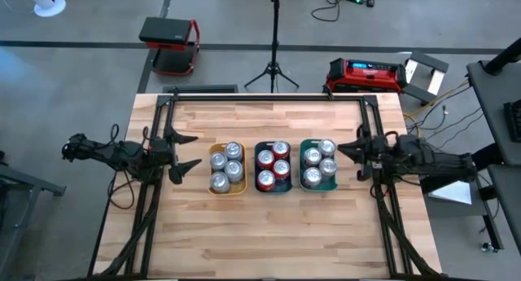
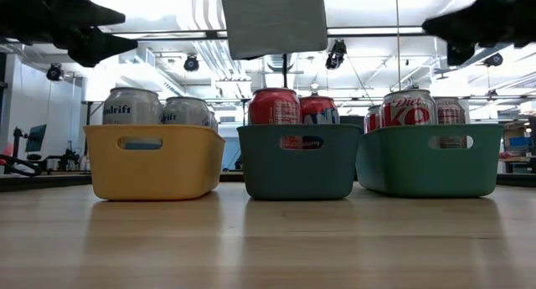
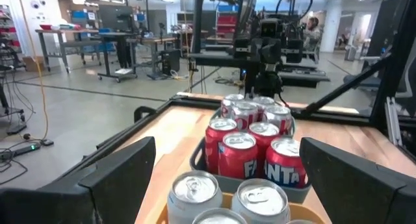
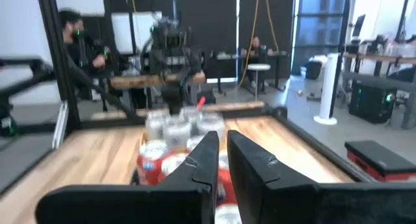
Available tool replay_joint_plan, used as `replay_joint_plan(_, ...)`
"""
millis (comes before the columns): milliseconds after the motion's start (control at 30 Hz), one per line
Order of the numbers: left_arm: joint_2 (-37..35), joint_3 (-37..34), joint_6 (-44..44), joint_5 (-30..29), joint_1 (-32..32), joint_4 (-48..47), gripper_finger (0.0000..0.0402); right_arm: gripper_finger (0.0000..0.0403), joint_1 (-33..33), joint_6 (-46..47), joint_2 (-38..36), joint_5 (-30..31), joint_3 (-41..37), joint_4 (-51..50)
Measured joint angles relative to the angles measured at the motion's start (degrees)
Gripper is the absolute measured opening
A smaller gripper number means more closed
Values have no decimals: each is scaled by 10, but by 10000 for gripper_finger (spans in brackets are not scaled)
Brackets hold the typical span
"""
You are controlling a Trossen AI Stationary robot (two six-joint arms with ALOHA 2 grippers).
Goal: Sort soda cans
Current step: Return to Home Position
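On the bench, the soda cans stood grouped by kind in the yellow tray, the dark tray and the green tray, so we judged the sorting done. The left tool, spread wide, and the right tool, pressed nearly together, hung empty at either end of the row, clear of it.

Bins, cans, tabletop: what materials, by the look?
Bins: likely plastic, matte, moulded walls with cut-out handle slots. Cans: metal, probably aluminium, with printed bodies and shiny silver tops with pull tabs. Tabletop: wood, light joined strips with visible grain.
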Motion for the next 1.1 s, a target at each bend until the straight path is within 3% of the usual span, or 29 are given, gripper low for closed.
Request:
replay_joint_plan(200,6,0,-10,4,0,-1,366,28,0,-10,-9,-7,-70,77)
replay_joint_plan(333,2,0,-9,37,1,-2,366,28,0,4,-12,-5,-111,106)
replay_joint_plan(567,-9,-8,4,58,29,0,366,29,-1,68,-5,-6,-116,57)
replay_joint_plan(800,-21,-49,11,168,89,47,366,29,0,40,-1,-7,-116,54)
replay_joint_plan(1000,-49,-119,16,133,110,89,366,28,0,44,-2,-6,-116,54)
replay_joint_plan(1100,-72,-134,4,160,110,92,365,28,0,50,-2,-6,-116,54)
